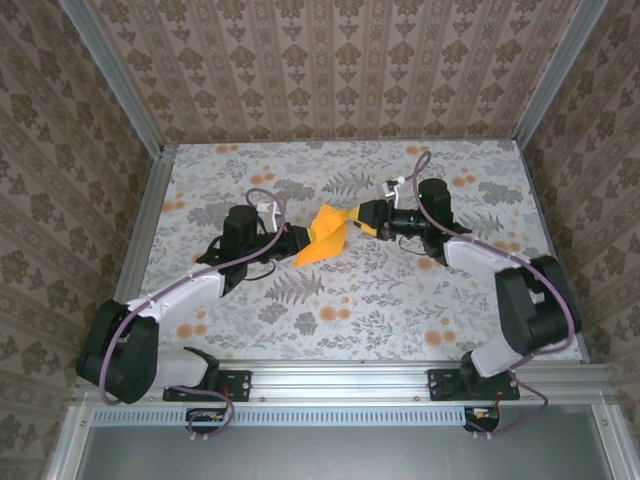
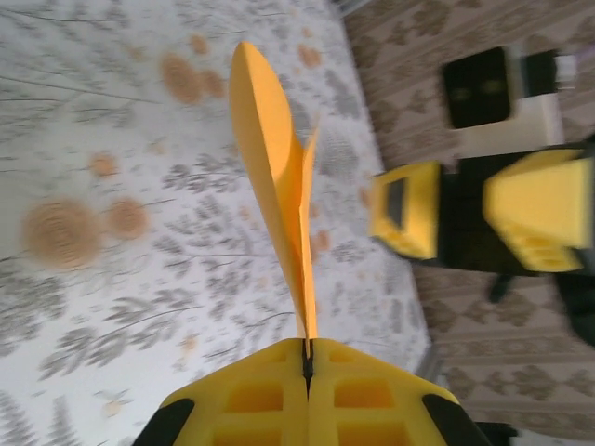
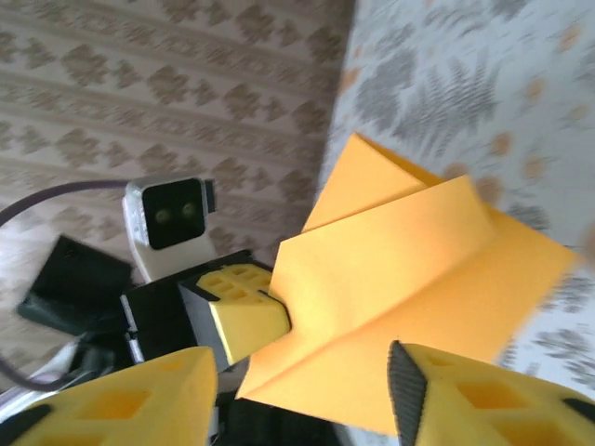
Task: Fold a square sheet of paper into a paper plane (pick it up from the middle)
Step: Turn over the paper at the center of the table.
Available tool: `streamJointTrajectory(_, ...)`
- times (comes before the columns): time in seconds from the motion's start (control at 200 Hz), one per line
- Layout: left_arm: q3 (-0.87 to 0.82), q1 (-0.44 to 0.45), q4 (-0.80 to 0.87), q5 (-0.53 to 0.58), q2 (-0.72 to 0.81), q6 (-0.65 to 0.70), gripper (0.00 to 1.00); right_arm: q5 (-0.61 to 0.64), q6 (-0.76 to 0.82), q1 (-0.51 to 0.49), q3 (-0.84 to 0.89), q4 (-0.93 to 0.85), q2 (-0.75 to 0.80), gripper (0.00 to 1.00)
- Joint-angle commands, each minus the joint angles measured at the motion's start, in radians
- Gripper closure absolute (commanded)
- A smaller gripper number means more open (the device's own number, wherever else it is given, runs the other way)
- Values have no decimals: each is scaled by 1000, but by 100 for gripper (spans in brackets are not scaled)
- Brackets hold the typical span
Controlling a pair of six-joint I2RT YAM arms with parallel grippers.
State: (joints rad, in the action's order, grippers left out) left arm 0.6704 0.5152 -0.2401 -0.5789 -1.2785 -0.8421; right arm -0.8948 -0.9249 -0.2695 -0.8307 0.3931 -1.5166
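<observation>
The orange-yellow paper (image 1: 328, 235) is folded along a centre crease with triangular flaps and hangs above the middle of the table. My left gripper (image 1: 300, 243) is shut on its lower left end. In the left wrist view the paper (image 2: 279, 186) rises edge-on from the closed left gripper (image 2: 308, 358). My right gripper (image 1: 362, 222) is open at the paper's right end. In the right wrist view the paper (image 3: 418, 279) spreads just beyond the open right gripper (image 3: 302, 390), and the left gripper (image 3: 279, 316) pinches its edge. The right gripper (image 2: 465, 209) stands slightly apart from the paper.
A floral cloth (image 1: 400, 300) covers the table. Patterned walls (image 1: 330, 70) and aluminium posts (image 1: 150, 215) close it in on three sides. An aluminium rail (image 1: 340, 375) at the near edge carries both arm bases.
</observation>
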Motion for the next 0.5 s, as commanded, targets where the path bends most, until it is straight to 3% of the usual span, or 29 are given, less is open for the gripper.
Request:
streamJointTrajectory(0.0, 86, -6, 297, 145, 62, 181, 95, 247, 297, 0, -41, -422, 111, 36)
streamJointTrajectory(0.225, 306, 62, 819, 613, 24, 373, 95, 556, 365, 0, -11, -549, 252, 23)
streamJointTrajectory(0.355, 446, 153, 1049, 959, -80, 406, 95, 626, 359, 1, 12, -551, 282, 22)
streamJointTrajectory(0.495, 587, 233, 1244, 1247, -235, 388, 95, 665, 351, 0, 24, -559, 295, 21)
